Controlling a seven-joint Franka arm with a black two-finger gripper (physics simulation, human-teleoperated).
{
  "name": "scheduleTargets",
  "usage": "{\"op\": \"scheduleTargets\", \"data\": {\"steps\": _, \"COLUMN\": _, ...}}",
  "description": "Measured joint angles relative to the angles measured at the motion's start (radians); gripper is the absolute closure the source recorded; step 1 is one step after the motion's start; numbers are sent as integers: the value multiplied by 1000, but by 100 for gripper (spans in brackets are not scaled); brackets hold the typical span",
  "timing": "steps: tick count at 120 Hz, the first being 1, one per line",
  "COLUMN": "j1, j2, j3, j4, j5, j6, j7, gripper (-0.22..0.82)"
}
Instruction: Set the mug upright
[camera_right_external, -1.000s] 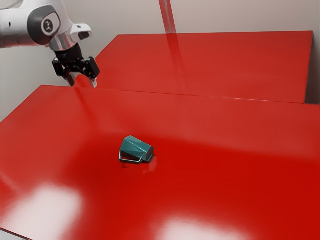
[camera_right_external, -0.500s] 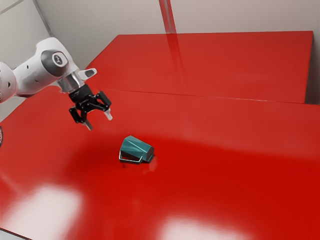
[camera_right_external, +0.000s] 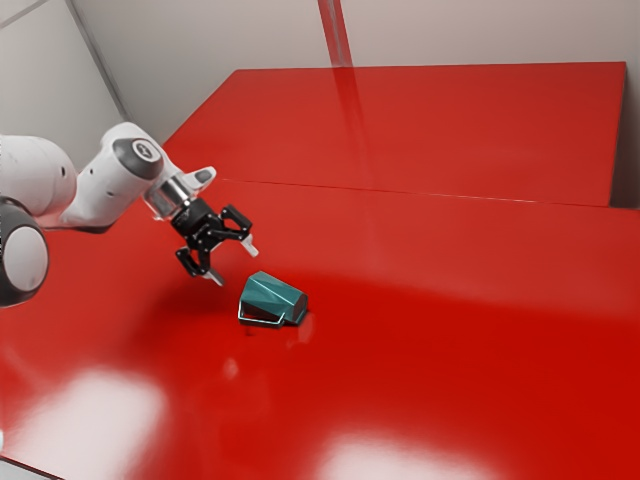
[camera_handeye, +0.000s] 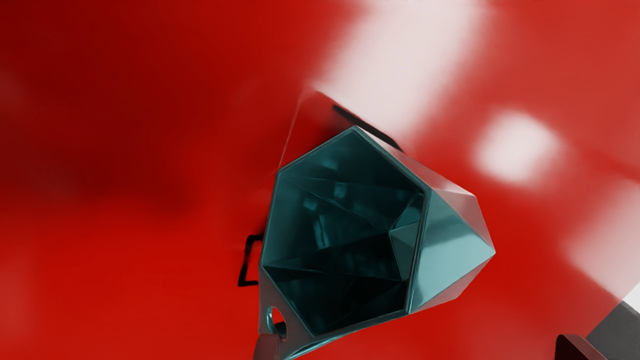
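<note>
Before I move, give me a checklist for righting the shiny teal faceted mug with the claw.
1. Claw open: ok, fingers apart.
2. Claw clear of the mug: ok, the glossy red table shows between them.
3. Mug upright: not ok, lying on its side.
4. Mug's mouth toward the claw: ok, the wrist view looks inside.
5. Clearance past the handle: cannot tell, one fingertip overlaps it in the wrist view.

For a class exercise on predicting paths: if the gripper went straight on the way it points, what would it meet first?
Most likely the teal mug, lying just ahead of the open gripper, though which part it would touch is unclear.
</note>
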Motion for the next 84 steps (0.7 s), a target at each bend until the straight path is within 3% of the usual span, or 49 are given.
{"op": "scheduleTargets", "data": {"steps": 66, "j1": -6, "j2": 91, "j3": -44, "j4": 5, "j5": -167, "j6": 36, "j7": 1, "gripper": 1}}
{"op": "scheduleTargets", "data": {"steps": 71, "j1": -7, "j2": 92, "j3": -45, "j4": 5, "j5": -174, "j6": 37, "j7": 0, "gripper": 7}}
{"op": "scheduleTargets", "data": {"steps": 84, "j1": -11, "j2": 93, "j3": -50, "j4": 6, "j5": -176, "j6": 44, "j7": -1, "gripper": 36}}
